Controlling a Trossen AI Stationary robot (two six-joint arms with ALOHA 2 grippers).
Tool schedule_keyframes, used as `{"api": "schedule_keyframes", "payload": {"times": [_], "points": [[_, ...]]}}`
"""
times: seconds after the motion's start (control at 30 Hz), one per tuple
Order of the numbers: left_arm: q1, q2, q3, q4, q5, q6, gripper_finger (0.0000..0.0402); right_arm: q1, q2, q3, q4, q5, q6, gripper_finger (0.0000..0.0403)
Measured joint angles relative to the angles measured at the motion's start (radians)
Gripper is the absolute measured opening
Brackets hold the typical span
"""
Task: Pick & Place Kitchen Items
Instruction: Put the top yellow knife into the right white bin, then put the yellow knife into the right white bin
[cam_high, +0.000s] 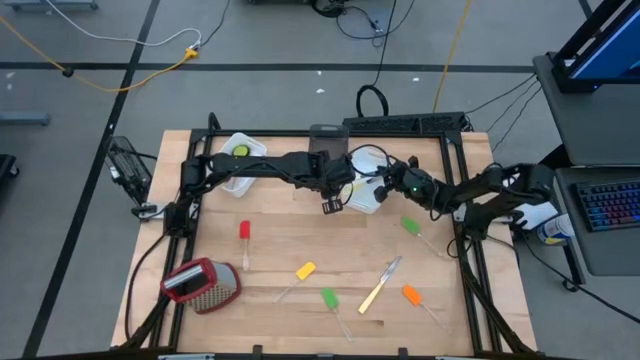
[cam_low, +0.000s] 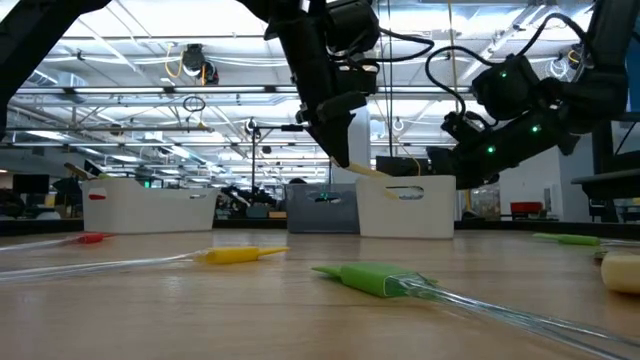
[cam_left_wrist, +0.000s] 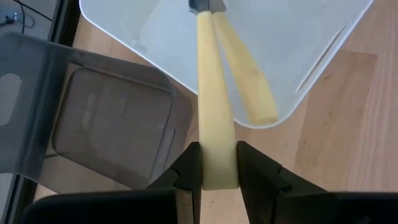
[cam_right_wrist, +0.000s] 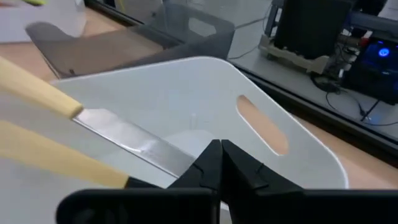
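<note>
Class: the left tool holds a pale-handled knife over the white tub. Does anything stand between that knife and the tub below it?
Nothing visible does. The left tool grips the knife by its handle directly above the open white tub, where another knife already lies.
</note>
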Motion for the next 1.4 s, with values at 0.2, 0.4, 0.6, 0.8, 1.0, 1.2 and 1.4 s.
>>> {"api": "schedule_keyframes", "payload": {"times": [0.2,0.4,0.6,0.8,1.0,1.2,1.4], "points": [[0.000,0.000,0.000,0.018,0.001,0.000,0.0074,-0.001,0.042,0.016,0.005,0.001,0.000,0.0001],[0.000,0.000,0.000,0.080,0.024,0.001,0.0074,-0.001,0.042,0.017,-0.001,0.001,-0.006,0.0001],[0.000,0.000,0.000,0.095,0.036,-0.010,0.0074,0.000,0.042,0.018,-0.017,-0.001,-0.007,0.0001],[-0.002,0.000,0.000,0.132,0.046,-0.008,0.0074,0.000,0.042,0.018,-0.017,-0.104,-0.007,0.0001],[-0.002,0.000,0.000,0.138,0.112,0.002,0.0074,0.000,0.042,0.018,-0.017,-0.130,-0.007,0.0001],[-0.004,0.000,0.000,0.171,0.115,0.023,0.0089,0.000,0.042,0.018,-0.017,-0.129,-0.007,0.0001],[-0.004,0.000,0.000,0.189,0.114,0.038,0.0131,0.000,0.042,0.018,-0.017,-0.129,-0.007,0.0001]]}}
